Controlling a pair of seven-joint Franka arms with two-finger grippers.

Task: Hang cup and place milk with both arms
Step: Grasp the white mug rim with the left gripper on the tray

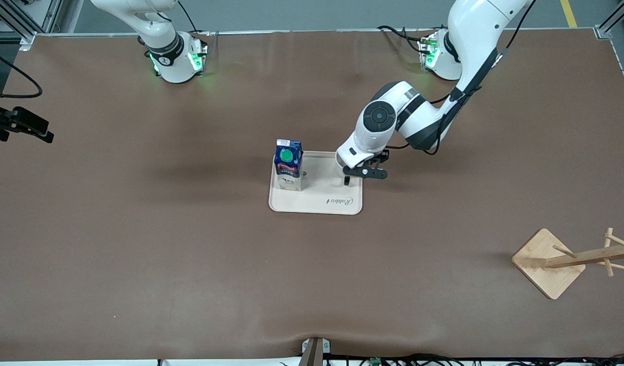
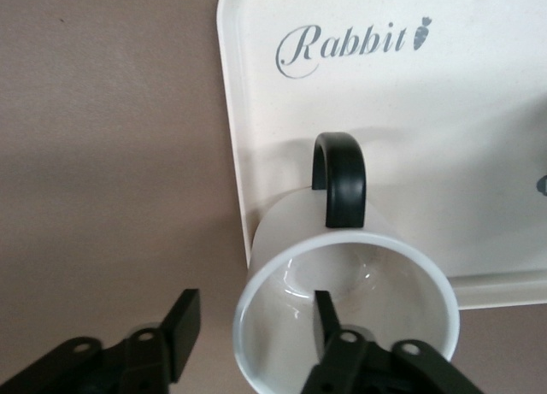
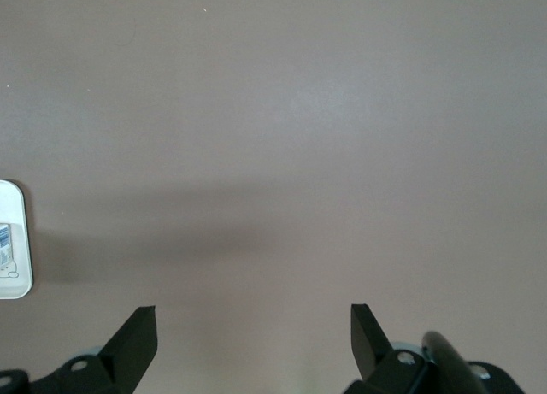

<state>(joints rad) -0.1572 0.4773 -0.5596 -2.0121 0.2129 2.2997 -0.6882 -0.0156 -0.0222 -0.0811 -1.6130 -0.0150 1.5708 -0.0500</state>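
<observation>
— Where are you with the cup?

— My left gripper (image 2: pixel 248 330) straddles the rim of the small white mug with the black loop handle (image 2: pixel 346 283), one finger inside, one outside, not yet clamped. It stands on the cream plastic tray (image 1: pixel 317 201), at the edge toward my left arm's end.

— And the milk?

— The blue gable-top carton with a green cap (image 1: pixel 288 165) stands at the tray's other edge. My right gripper (image 3: pixel 255 338) waits, spread wide, over bare brown table (image 1: pixel 139 244). The wooden peg rack (image 1: pixel 571 259) is empty; hanging remains.
</observation>
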